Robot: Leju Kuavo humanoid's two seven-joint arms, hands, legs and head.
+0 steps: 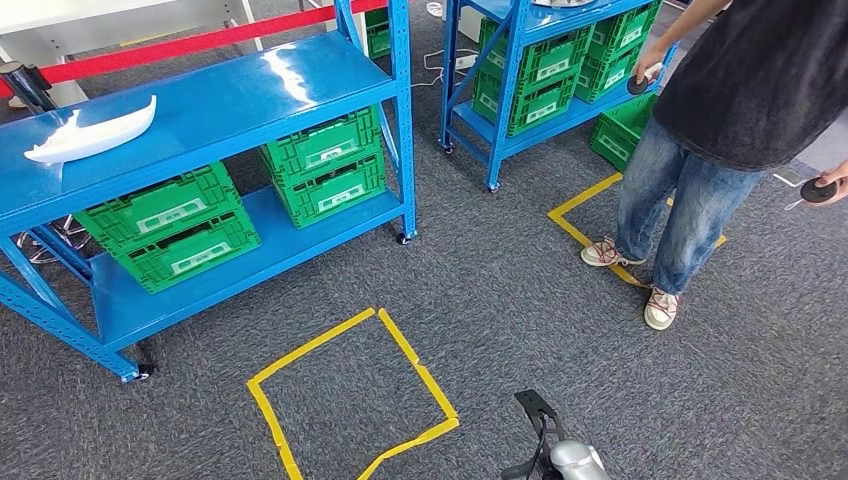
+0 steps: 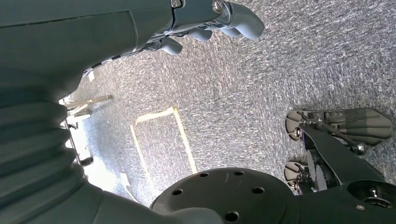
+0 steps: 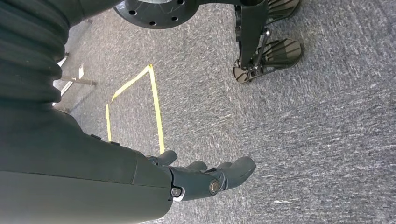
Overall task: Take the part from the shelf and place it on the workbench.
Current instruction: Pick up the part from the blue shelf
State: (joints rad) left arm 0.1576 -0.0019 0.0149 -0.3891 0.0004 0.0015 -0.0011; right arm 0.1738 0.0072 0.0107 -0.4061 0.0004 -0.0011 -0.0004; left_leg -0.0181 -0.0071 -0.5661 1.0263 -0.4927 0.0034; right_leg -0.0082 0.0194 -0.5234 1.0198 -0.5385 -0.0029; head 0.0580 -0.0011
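Right hand point(image 3: 205, 175) empty, fingers apart, yellow tape square point(image 3: 135, 100), grey carpet point(image 3: 327, 140)

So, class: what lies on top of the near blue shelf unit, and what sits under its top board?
On the blue shelf unit lies a white part. Under the board sit stacked green crates; their contents are hidden.
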